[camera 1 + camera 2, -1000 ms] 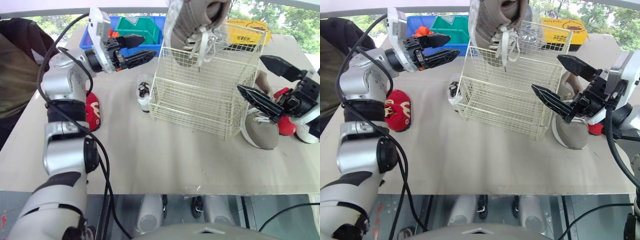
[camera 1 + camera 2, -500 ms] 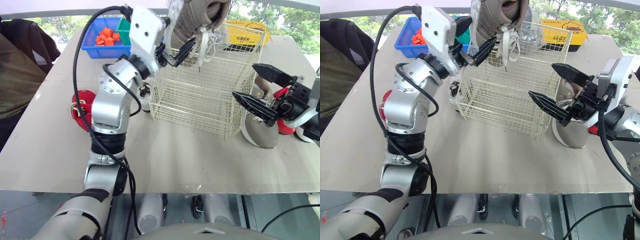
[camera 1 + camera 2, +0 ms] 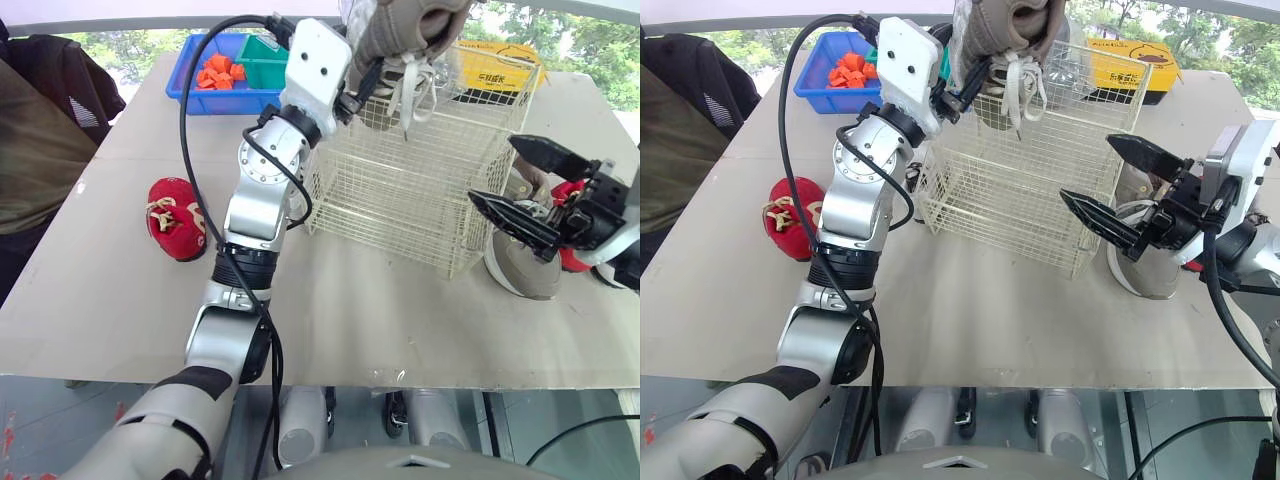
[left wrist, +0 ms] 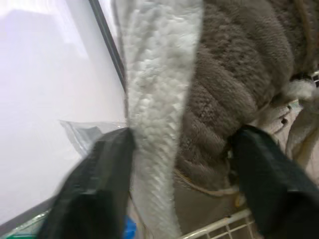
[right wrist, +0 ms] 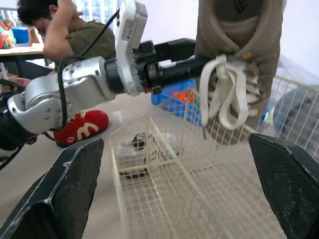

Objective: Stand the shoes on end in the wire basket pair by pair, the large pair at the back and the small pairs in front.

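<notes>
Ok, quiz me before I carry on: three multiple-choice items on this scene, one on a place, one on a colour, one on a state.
1. Where is the red shoe?
A. On the table, left of the basket
B. Standing in the basket
C. On the floor

2. What colour are the pieces in the blue bin?
A. Green
B. White
C. Orange

3. What state is the right gripper in?
A. Shut on the red shoe
B. Open and empty
C. Shut on a basket wire

Answers:
1. A: it lies on the tabletop, well clear of the basket's left side.
2. C: a heap of orange bits shows inside the bin.
3. B: its two fingers are spread wide beside the basket with nothing between them.
</notes>
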